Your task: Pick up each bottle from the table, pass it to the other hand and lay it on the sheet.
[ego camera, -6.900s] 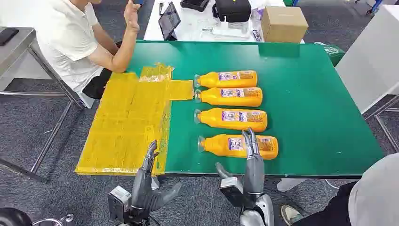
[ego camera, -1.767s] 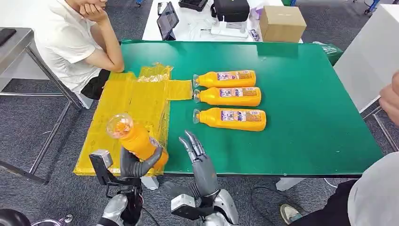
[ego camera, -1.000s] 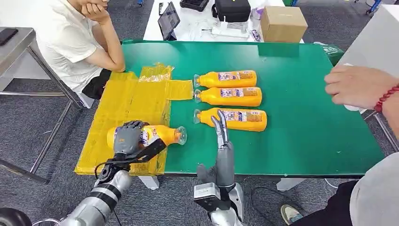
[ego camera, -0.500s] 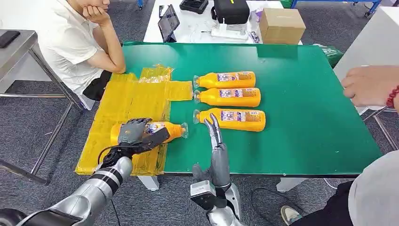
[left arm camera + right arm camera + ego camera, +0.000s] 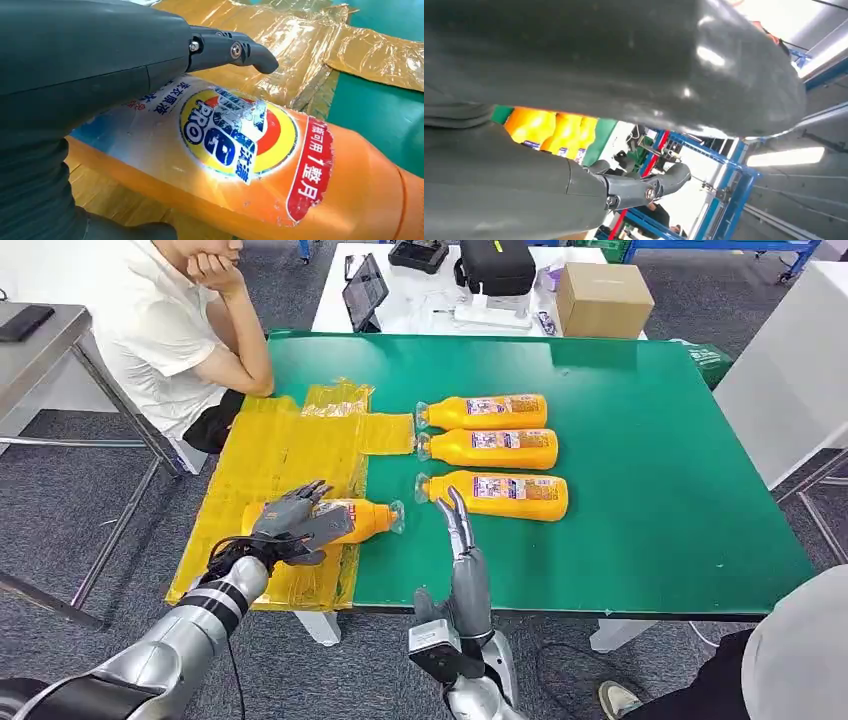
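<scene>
Detergent bottle (image 5: pixel 345 521): lying on yellow sheet (image 5: pixel 270 460), cap end over the sheet edge.
Left hand (image 5: pixel 296 524): fingers spread, resting over the bottle.
Right hand (image 5: pixel 459 536): fingers straight, empty.
Risk: may roll onto green table (image 5: pixel 650 480).

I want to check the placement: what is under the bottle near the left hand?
The yellow sheet lies under the bottle; its cap end overhangs the green table. The left hand covers its base.

The left hand (image 5: pixel 293 525) covers the base end of the bottle (image 5: pixel 362 520) on the sheet (image 5: pixel 270 455). Label print on the three bottles (image 5: pixel 490 453) beyond is too small to read
</scene>
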You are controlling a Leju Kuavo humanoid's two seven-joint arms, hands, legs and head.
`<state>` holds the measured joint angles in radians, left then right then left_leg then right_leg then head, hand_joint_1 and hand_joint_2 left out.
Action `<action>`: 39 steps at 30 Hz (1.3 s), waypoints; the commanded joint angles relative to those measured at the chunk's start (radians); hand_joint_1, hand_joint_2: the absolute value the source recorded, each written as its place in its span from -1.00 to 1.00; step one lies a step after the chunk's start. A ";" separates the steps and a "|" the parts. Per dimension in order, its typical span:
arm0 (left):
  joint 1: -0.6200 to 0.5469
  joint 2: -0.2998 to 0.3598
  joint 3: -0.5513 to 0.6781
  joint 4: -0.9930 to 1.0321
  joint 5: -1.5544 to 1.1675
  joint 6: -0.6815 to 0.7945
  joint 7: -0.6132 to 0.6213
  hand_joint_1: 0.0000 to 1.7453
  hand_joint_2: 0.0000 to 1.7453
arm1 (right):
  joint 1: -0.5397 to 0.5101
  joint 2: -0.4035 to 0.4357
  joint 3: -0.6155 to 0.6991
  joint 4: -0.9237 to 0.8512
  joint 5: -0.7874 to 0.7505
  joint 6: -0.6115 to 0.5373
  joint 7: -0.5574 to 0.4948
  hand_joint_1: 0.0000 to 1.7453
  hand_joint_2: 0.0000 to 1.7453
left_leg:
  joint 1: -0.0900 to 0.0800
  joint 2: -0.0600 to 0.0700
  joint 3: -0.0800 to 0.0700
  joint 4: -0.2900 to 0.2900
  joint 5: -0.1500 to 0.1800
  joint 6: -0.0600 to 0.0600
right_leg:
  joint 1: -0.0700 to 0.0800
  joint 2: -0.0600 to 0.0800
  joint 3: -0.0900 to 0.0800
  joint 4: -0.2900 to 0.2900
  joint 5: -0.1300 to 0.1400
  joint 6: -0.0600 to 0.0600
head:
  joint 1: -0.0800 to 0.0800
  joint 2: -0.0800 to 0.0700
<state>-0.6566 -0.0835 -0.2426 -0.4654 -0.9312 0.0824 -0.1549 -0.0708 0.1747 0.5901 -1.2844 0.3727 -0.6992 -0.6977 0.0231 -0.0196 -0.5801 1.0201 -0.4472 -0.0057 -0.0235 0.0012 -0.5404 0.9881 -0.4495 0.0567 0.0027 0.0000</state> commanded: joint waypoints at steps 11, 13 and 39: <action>0.418 -0.080 -0.127 -0.656 0.006 0.574 -0.131 -1.00 1.00 | 0.029 0.012 -0.117 0.002 0.129 0.001 0.000 -1.00 -1.00 | -0.001 0.000 -0.006 0.000 0.000 0.002 | 0.000 -0.002 -0.007 -0.001 0.000 -0.002 | 0.000 0.000; 0.448 -0.104 -0.111 -0.678 -0.003 0.616 -0.175 -1.00 1.00 | 0.034 0.022 -0.162 0.004 0.175 0.001 0.000 -1.00 -1.00 | -0.001 0.002 -0.009 0.001 0.000 0.002 | 0.000 -0.001 -0.011 -0.001 0.000 -0.002 | 0.000 0.000; 0.565 -0.075 -0.214 -0.857 0.350 0.477 -0.272 -1.00 1.00 | -0.170 -0.175 -0.479 0.447 0.998 0.001 0.561 -1.00 1.00 | -0.001 0.003 -0.016 0.000 0.000 0.002 | 0.000 0.001 -0.017 -0.001 0.001 -0.002 | 0.000 0.000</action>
<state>-0.0958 -0.1961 -0.4078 -1.2898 -0.5978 0.5711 -0.4307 -0.1797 0.0507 0.1228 -0.9152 1.3455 -0.7008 -0.1579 0.0224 -0.0193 -0.5978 1.0213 -0.4471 -0.0052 -0.0241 0.0008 -0.5587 0.9879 -0.4486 0.0576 0.0023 0.0000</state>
